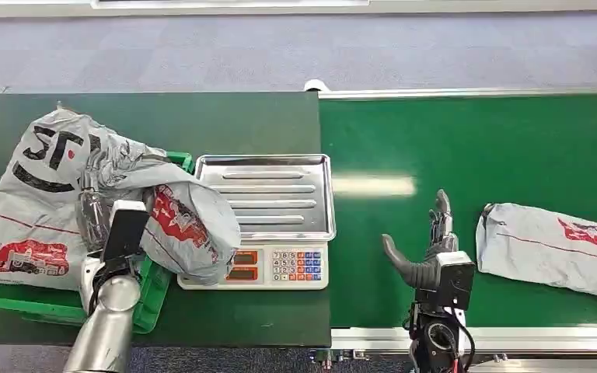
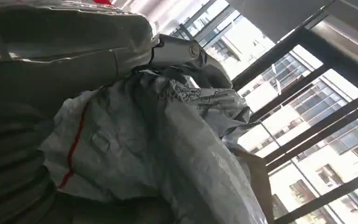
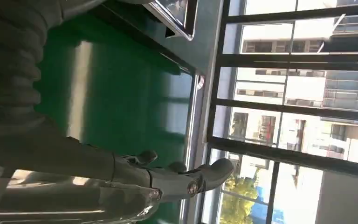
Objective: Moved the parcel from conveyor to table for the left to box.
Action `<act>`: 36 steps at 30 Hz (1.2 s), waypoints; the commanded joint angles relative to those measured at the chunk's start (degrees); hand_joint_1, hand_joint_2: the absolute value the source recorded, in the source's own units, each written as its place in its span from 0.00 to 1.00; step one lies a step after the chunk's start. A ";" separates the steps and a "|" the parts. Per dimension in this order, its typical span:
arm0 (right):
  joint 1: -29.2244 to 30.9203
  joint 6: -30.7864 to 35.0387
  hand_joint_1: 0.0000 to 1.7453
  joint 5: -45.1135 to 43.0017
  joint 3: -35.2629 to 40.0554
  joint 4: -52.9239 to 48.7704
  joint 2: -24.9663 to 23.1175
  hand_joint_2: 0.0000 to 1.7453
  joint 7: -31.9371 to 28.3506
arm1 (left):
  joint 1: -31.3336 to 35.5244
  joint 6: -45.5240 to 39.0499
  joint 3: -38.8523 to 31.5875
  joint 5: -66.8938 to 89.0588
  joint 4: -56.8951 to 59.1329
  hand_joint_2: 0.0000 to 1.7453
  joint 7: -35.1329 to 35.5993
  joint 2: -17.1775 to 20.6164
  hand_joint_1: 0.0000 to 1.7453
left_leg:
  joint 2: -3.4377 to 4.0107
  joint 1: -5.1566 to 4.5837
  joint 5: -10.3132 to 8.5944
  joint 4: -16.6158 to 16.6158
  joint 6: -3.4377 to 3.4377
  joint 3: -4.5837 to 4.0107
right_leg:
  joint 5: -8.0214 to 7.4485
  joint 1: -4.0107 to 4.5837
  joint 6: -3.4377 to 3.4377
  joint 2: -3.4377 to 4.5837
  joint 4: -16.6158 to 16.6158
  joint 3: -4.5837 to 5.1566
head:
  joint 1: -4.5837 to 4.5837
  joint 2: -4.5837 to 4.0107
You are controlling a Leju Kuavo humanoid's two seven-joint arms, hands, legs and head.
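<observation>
— Looking near first, what is in the green box (image 1: 149, 305)?

— Grey bags. The green box sits on the dark table (image 1: 225, 124), close to the robot, on its left side. A big grey bag with black letters (image 1: 39, 186) fills most of it and spills over the sides. Another grey bag with red print (image 1: 183, 221) lies on top, and its end hangs over the front of the scale (image 1: 280, 268).

— Is the left hand (image 1: 116, 233) holding that bag?

— Yes. In the left wrist view the fingers (image 2: 182, 51) are wrapped round crinkled grey plastic with a thin red line on it.

— What is on the scale?

— A shiny metal tray (image 1: 268, 194) with ridges. It has a keypad with little coloured buttons at the front.

— And the right hand (image 1: 427, 249)?

— It hangs over the green belt (image 1: 474, 148), holding nothing. Its thumb sticks out to the side and its fingers (image 3: 205, 175) are stretched out, close together.

— Where is the parcel (image 1: 556, 249)?

— On the belt, just beside the right hand, on its far right side. The hand is near it but not touching.

— How does it look?

— Soft, flat and grey, a bit wrinkled, with a red picture near one end and a thin red line along it. It lies slanted and runs off the edge of the head view.

— And far away?

— Grey floor (image 1: 280, 54) past the table and belt
</observation>
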State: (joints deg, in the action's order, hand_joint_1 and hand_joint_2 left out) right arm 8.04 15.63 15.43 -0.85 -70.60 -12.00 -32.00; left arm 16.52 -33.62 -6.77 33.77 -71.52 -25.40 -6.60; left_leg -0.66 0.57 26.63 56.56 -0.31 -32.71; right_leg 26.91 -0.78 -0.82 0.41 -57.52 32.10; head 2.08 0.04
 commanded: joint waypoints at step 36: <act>3.18 0.28 0.00 -1.83 1.48 5.72 1.77 1.00 -1.77 | 6.70 37.72 7.64 -34.71 -5.74 1.00 -10.09 6.63 0.00 | 0.11 0.03 -0.01 -0.03 0.00 -0.34 | -0.02 0.04 0.03 0.04 0.06 0.40 | 0.00 0.00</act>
State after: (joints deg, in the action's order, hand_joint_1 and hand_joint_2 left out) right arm 9.67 15.80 13.31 1.38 -67.97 -11.67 -33.66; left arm 22.95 -1.65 -4.80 -1.91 -81.57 -37.05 -4.28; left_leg -0.59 0.60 26.62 56.58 -0.33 -33.13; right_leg 26.89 -0.75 -0.81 0.48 -57.53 32.59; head 2.08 0.04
